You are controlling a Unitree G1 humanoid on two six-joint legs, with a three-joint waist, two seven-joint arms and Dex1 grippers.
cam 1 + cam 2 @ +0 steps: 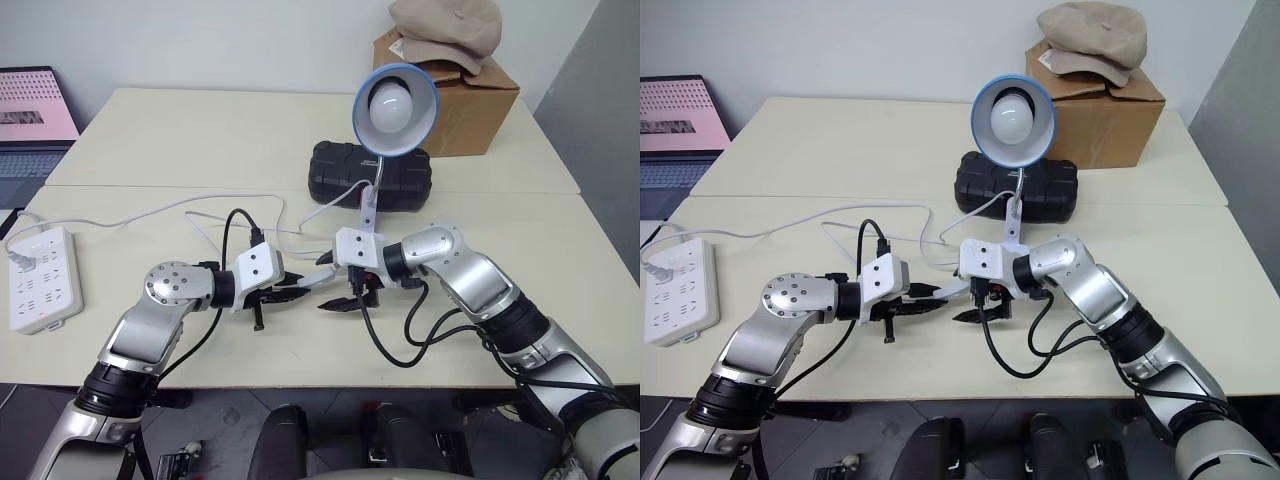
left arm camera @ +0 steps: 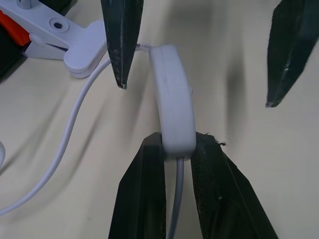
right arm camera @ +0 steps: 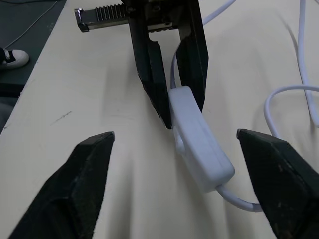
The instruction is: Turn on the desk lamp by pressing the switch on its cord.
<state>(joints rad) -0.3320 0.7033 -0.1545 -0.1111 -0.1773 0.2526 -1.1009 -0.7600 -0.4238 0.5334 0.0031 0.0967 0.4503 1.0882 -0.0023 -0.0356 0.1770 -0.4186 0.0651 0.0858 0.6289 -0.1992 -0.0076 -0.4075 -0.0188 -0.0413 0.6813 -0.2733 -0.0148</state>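
Observation:
The desk lamp [image 1: 395,105] stands mid-table, its blue-rimmed shade and white bulb facing me, on a silver gooseneck above its white clip base [image 2: 65,40]. Its white cord [image 1: 150,213] loops across the table toward the left. The white switch [image 2: 174,99] is lifted just above the tabletop. My left gripper [image 2: 178,139] is shut on the switch's near end, where the cord enters it. My right gripper [image 3: 175,133] comes in from the opposite side and is open. Its two fingers [image 3: 79,184] straddle the switch's free end with a gap on each side.
A white power strip [image 1: 42,278] lies at the table's left edge. A black case [image 1: 345,170] sits behind the lamp. A cardboard box [image 1: 470,100] with a beige cap [image 1: 445,30] stands at the back right. A laptop [image 1: 30,120] is at far left.

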